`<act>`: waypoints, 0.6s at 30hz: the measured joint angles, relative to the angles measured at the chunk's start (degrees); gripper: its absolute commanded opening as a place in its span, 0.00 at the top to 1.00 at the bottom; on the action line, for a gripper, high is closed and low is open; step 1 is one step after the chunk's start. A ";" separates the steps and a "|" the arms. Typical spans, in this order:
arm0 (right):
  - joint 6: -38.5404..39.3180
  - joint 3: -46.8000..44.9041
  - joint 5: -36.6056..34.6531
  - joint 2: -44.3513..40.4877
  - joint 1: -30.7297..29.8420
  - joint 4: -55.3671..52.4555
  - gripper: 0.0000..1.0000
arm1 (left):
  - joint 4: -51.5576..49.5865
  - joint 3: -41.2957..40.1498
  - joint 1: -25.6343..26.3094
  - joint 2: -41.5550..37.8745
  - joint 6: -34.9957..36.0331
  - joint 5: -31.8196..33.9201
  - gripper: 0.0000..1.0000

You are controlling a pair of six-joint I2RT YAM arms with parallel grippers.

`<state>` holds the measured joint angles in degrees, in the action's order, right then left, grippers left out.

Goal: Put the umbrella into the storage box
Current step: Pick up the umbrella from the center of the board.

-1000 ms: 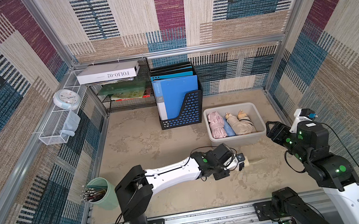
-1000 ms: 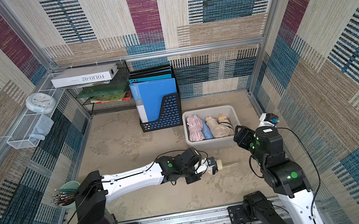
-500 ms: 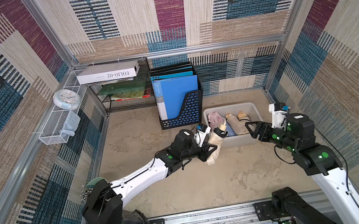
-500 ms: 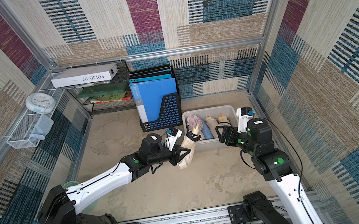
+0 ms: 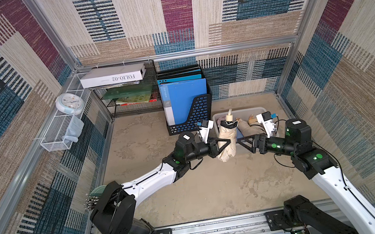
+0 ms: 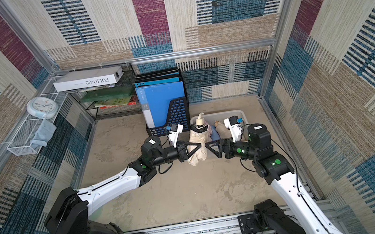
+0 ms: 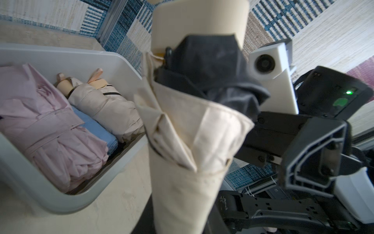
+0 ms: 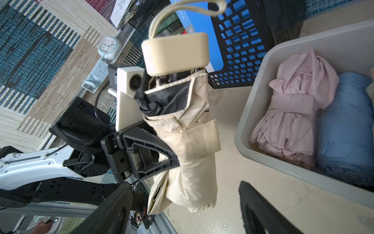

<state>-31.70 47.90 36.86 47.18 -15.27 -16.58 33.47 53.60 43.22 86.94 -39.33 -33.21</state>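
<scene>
Left end effector (image 5: 222,143) clamped on the cream umbrella (image 5: 227,139), which is upright with its handle up, over the tabletop (image 5: 204,194) just outside the storage box (image 5: 242,111). Right end effector (image 5: 239,141) has its jaws apart, close beside the umbrella. Box holds pink folded umbrella (image 7: 50,125), blue folded umbrella (image 7: 95,129) and beige folded umbrellas (image 7: 109,107). Adjacent black file holder (image 5: 197,115) holds blue folders (image 5: 184,98).

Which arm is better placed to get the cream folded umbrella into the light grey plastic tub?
Likely left: left gripper is shut on the cream umbrella beside the grey tub; right gripper stands open, empty.
</scene>
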 measured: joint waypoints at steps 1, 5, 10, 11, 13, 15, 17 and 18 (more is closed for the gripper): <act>0.00 -0.17 0.02 0.52 0.00 0.74 0.13 | 0.90 0.28 0.00 0.35 -0.68 -0.96 0.94; 0.15 -0.35 0.24 2.51 -0.50 3.54 0.13 | 3.39 1.18 0.04 1.16 -2.64 -4.17 0.94; 0.24 -0.35 1.49 4.48 -1.33 7.19 0.21 | 5.57 1.79 0.17 2.12 -4.04 -7.02 0.93; 0.22 -0.35 1.88 4.72 -1.57 8.04 0.22 | 5.97 1.84 0.24 2.34 -4.46 -7.34 0.93; 0.15 -0.35 2.54 5.01 -1.88 9.70 0.26 | 7.19 1.88 0.48 2.84 -5.62 -8.24 0.93; 0.02 -0.35 3.10 5.14 -1.95 11.37 0.30 | 8.20 1.90 0.66 3.21 -6.45 -9.01 0.92; -0.28 -0.35 3.67 5.33 -2.14 12.76 0.35 | 8.83 2.12 0.68 3.41 -7.17 -9.62 0.92; -0.33 -0.35 3.82 5.46 -2.27 13.40 0.37 | 9.25 2.25 0.72 3.56 -7.85 -10.08 0.92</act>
<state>-32.03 47.55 40.69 52.64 -17.54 -3.18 42.72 55.86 43.94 90.50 -47.18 -43.29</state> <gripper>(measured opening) 0.664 0.245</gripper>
